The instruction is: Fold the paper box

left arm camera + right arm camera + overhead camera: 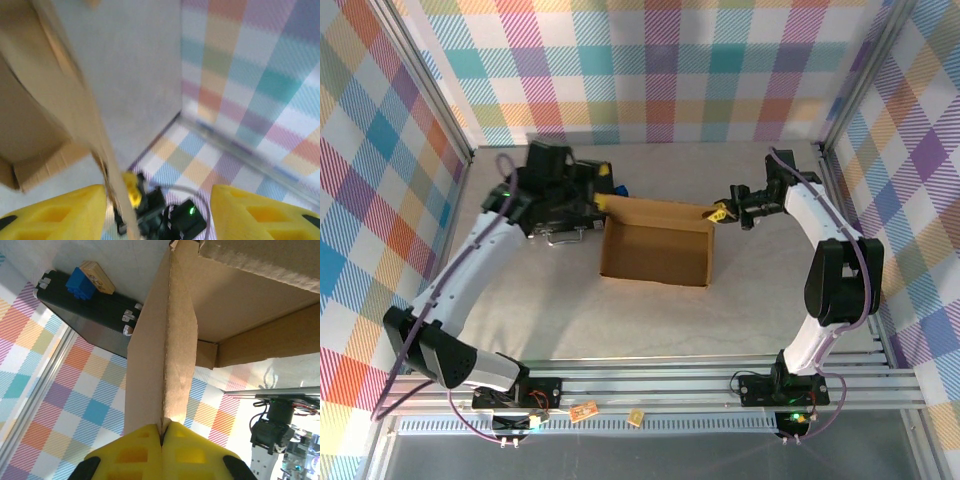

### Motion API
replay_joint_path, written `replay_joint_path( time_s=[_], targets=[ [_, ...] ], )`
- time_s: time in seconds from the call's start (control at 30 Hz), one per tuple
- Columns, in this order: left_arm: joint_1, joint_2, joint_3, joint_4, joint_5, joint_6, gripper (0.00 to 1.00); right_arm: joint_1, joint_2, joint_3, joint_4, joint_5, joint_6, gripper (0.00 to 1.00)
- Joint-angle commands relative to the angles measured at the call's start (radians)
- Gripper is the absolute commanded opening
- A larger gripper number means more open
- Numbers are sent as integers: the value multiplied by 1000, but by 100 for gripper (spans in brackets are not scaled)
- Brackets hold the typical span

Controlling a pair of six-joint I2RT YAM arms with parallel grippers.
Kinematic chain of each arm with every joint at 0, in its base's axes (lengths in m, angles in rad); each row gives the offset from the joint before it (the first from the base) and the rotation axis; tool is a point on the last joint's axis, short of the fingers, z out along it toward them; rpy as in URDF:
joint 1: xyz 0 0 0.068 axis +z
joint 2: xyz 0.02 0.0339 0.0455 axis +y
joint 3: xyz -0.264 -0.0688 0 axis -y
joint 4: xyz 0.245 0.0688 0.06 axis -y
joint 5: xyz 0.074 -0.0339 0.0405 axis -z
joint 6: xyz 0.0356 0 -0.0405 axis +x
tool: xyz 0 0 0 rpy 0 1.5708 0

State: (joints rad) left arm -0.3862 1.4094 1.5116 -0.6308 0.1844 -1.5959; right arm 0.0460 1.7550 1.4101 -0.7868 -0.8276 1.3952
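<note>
Overhead, your paper box (655,245) sits mid bench (620,320), open-topped. Up close, your right claw (162,432) is pinched tight on a wall edge that cuts off the black case (95,322) behind. Your left claw (157,215) gapes around a blurred flap (95,130); contact is unclear.

In the top view the paper box (655,250) lies mid-frame on the table (650,320), with the black case (560,205) just beside its upper-left corner and the right gripper (720,212) at its upper-right corner.
</note>
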Motion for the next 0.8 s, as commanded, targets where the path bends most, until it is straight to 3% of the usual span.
replay_joint_path(
  time_s=[0.0, 0.07, 0.13, 0.27, 0.57, 0.77],
  targets=[
    [121, -6, 43, -221, 29, 198, 63, -21, 11, 22, -48, -45, -74, 0],
    [183, 27, 11, -205, 62, 262, 64, -24, 12, 14, -40, -48, -77, 0],
    [214, 78, -48, -89, 148, 263, 64, -26, 14, 18, -39, -47, -78, 0],
    [210, 256, 1, 33, 295, 285, 64, -25, 24, 33, -49, -47, -88, 0],
    [210, 426, 120, 16, 333, 386, 59, -26, 31, 36, -46, -45, -94, 0],
    [182, 384, 74, 19, 362, 383, 59, -27, 40, 39, -18, -45, -77, 0]
  ],
)
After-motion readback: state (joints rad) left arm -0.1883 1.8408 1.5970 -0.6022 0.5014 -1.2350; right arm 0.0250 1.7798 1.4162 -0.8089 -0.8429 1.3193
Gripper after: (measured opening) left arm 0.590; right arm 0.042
